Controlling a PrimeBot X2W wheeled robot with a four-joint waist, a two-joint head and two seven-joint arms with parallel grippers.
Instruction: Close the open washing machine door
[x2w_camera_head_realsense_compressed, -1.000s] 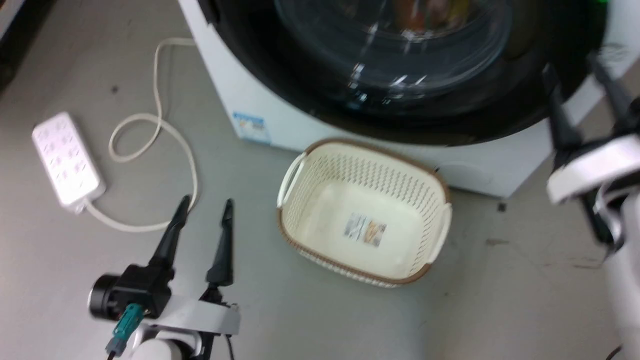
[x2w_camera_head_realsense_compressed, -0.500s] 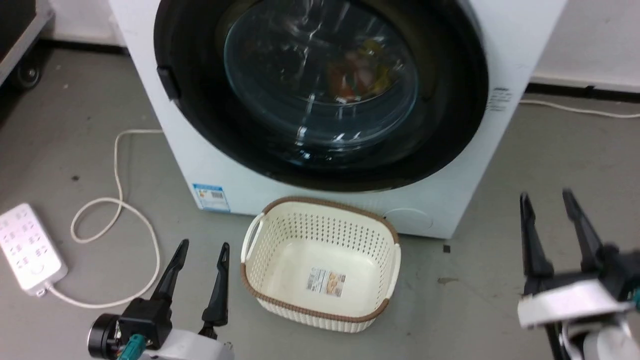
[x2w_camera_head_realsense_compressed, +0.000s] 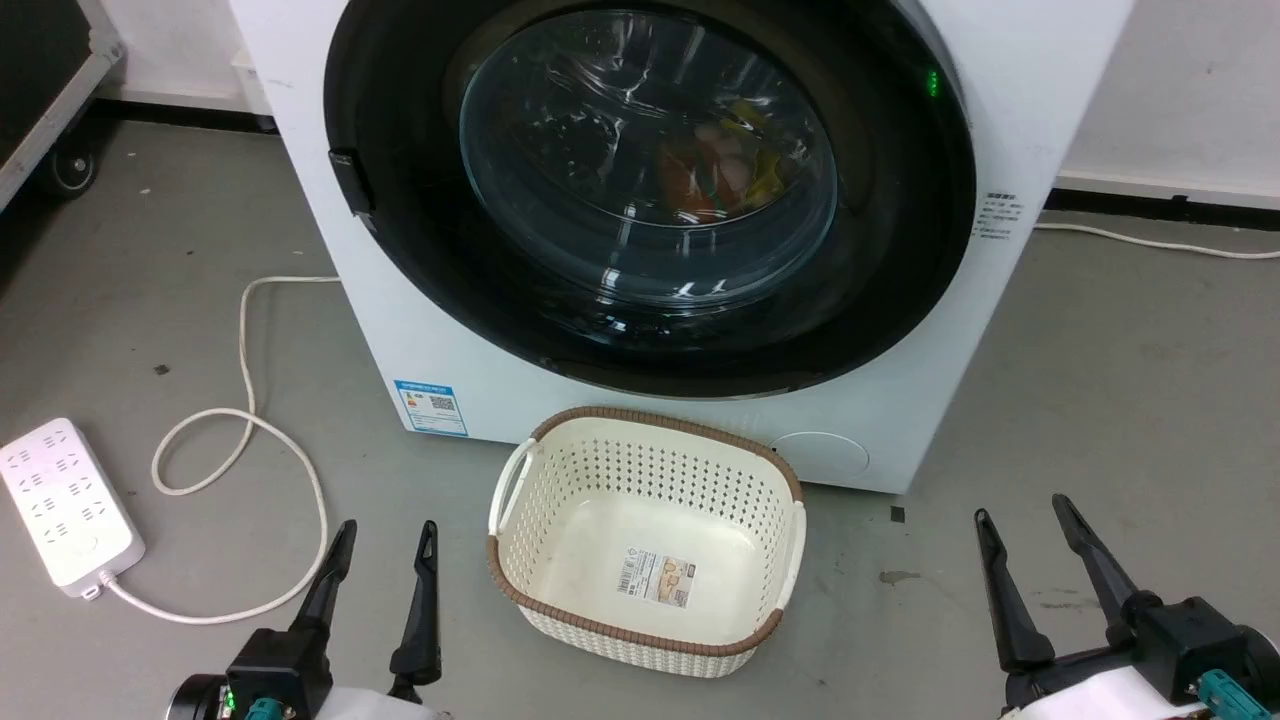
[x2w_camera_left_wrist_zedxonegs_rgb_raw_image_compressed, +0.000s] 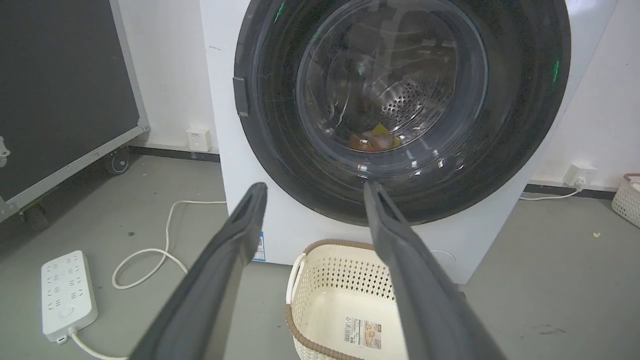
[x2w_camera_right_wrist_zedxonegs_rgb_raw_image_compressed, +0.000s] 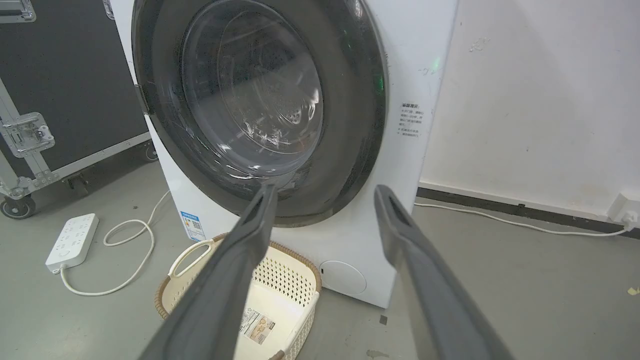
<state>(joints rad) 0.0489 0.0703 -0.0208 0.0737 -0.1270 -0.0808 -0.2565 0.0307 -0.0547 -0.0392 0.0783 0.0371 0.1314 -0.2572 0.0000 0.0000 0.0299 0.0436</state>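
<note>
- Far left on the grey floor (x2w_camera_head_realsense_compressed: 1120, 400) lies a white power strip (x2w_camera_head_realsense_compressed: 68, 508); its pale cable (x2w_camera_head_realsense_compressed: 245, 440) loops along the floor towards the machine.
- The left gripper (x2w_camera_head_realsense_compressed: 388, 527) hangs low over the floor just left of the basket. Its jaws are spread apart, hold nothing and point towards the machine.
- A cream perforated basket (x2w_camera_head_realsense_compressed: 650, 465) with a brown rim sits on the floor right in front of the machine, empty but for a label on its bottom.
- The washing machine (x2w_camera_head_realsense_compressed: 460, 340) stands behind the basket, against the white wall, with a small blue label at its lower left corner.
- The washing machine door (x2w_camera_head_realsense_compressed: 650, 180) lies flat against the machine's front over the round opening. Something colourful shows through its glass window, and a green light glows at its upper right edge.
- The right gripper (x2w_camera_head_realsense_compressed: 1021, 508) hovers over bare floor to the right of the basket, well apart from the door. Its jaws are likewise parted and hold nothing.
</note>
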